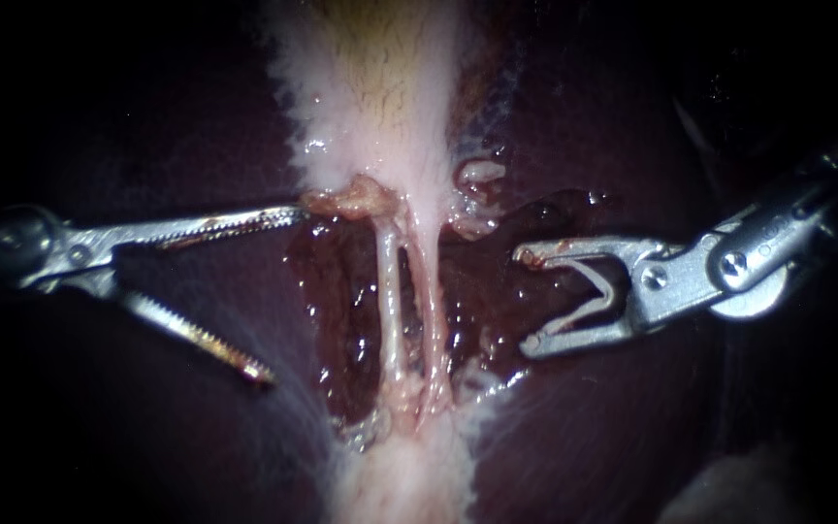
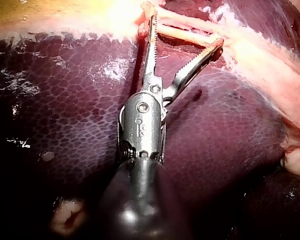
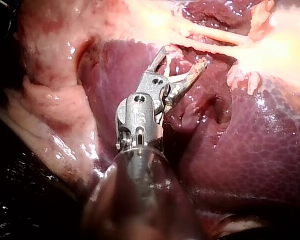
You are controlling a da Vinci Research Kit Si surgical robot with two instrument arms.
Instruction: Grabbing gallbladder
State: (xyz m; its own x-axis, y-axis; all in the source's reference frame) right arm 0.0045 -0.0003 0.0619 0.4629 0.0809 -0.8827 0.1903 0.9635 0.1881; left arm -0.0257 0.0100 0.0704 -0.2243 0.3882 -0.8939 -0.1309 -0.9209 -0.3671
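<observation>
Two instruments [image 1: 285,294] [image 1: 524,301], two tubes [image 1: 390,301] [image 1: 431,311], one gallbladder [image 1: 380,87]

Setting: surgical work site, seen close in on tissue. Evidence: glossy dark-purple liver [image 2: 65,130] fills all three views; a pale gallbladder [image 1: 380,87] lies along it; two thin bared tubes [image 1: 392,301] cross a wet, raw pocket. Slender steel tools with hinged jaws, the left instrument [image 1: 281,295] and right instrument [image 1: 524,301], enter from either side. Light falls on the centre only, edges dark
</observation>
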